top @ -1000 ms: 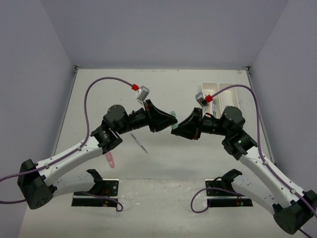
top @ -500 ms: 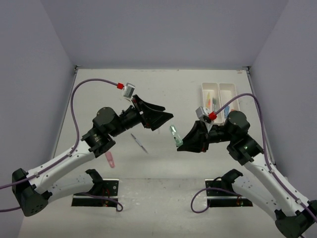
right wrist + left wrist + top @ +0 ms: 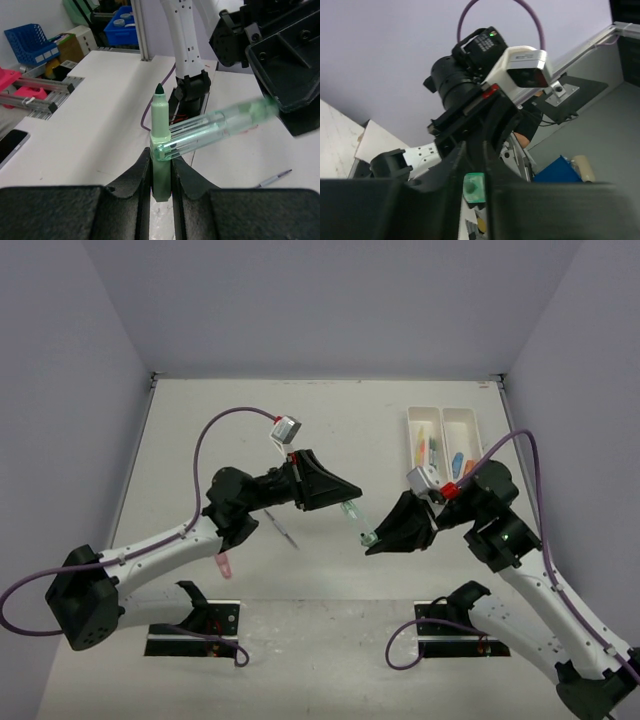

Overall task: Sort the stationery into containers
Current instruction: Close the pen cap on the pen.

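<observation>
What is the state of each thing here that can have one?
Light green marker: uncapped, clamped in right gripper.
The marker's clear green tube: one end in left gripper, other end against the marker.
Two white plastic trays: left one holding pens, right one a stubby blue thing and an orange one.
Pink marker: loose on table.
Thin grey pen: loose on table.

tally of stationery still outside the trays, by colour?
Green: 1, the green marker with its clear green tube, held between both grippers
Pink: 1, the pink marker on the table
Grey: 1, the thin grey pen on the table
Total: 3
</observation>
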`<action>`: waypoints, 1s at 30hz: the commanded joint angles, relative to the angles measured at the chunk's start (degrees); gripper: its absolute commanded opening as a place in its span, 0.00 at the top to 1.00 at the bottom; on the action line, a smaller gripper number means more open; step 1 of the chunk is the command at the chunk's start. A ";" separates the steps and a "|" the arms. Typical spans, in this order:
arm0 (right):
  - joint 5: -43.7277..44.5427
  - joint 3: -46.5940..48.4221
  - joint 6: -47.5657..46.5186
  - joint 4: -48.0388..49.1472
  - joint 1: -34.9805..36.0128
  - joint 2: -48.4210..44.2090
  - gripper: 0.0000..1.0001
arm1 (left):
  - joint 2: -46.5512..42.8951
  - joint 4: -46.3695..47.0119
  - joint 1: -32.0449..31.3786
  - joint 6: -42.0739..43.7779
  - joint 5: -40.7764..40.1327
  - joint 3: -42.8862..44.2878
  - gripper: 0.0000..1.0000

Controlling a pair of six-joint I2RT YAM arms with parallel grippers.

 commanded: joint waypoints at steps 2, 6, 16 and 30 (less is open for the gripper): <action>7.08 2.26 -2.50 -1.58 0.25 1.52 1.00 | -2.33 8.58 -0.11 -3.30 2.86 -1.42 0.98; 10.77 1.20 0.59 0.76 0.25 2.38 1.00 | -3.59 4.53 0.01 0.43 2.51 -0.30 1.00; 19.65 0.21 8.75 4.05 0.25 1.86 1.00 | -5.26 -3.92 0.02 7.52 0.40 2.44 1.00; 17.97 2.05 14.38 4.77 0.34 1.77 1.00 | -6.16 -11.61 0.01 14.35 -3.41 3.66 0.92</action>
